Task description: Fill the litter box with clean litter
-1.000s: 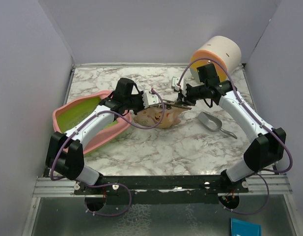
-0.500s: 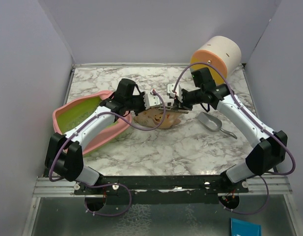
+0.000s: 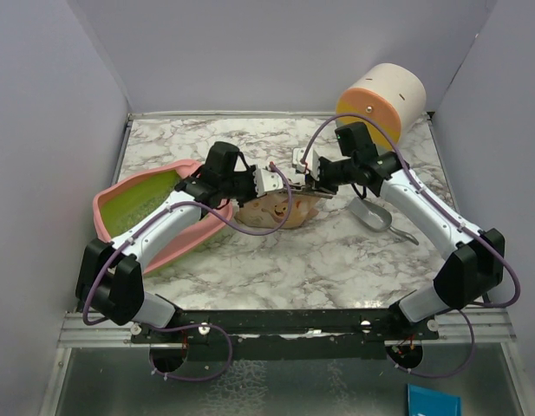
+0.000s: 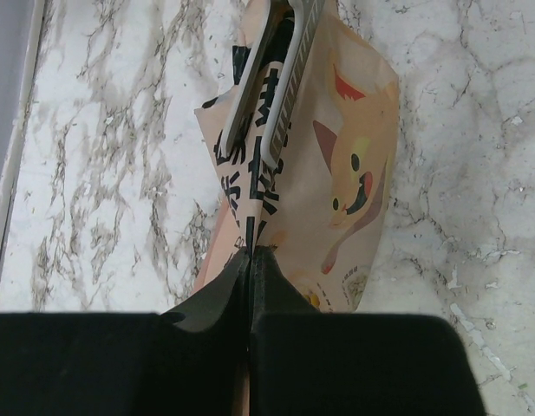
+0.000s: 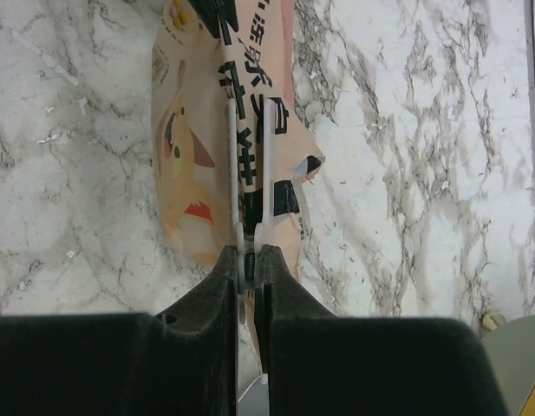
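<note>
The right gripper (image 5: 247,253) has shifted left toward the left gripper (image 4: 251,258); the left clamps the pouch (image 4: 336,173) along its top edge, the right grips the grey clip on it. The litter box (image 3: 101,211) shows its yellow-green inside.

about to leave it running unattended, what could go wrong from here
The left gripper pinches the pouch by a thin edge and the right gripper holds the clip on it, over the table, outside the litter box. If it tears open there, litter could spill on the marble. The narrow hold could also slip and drop the pouch.
</note>
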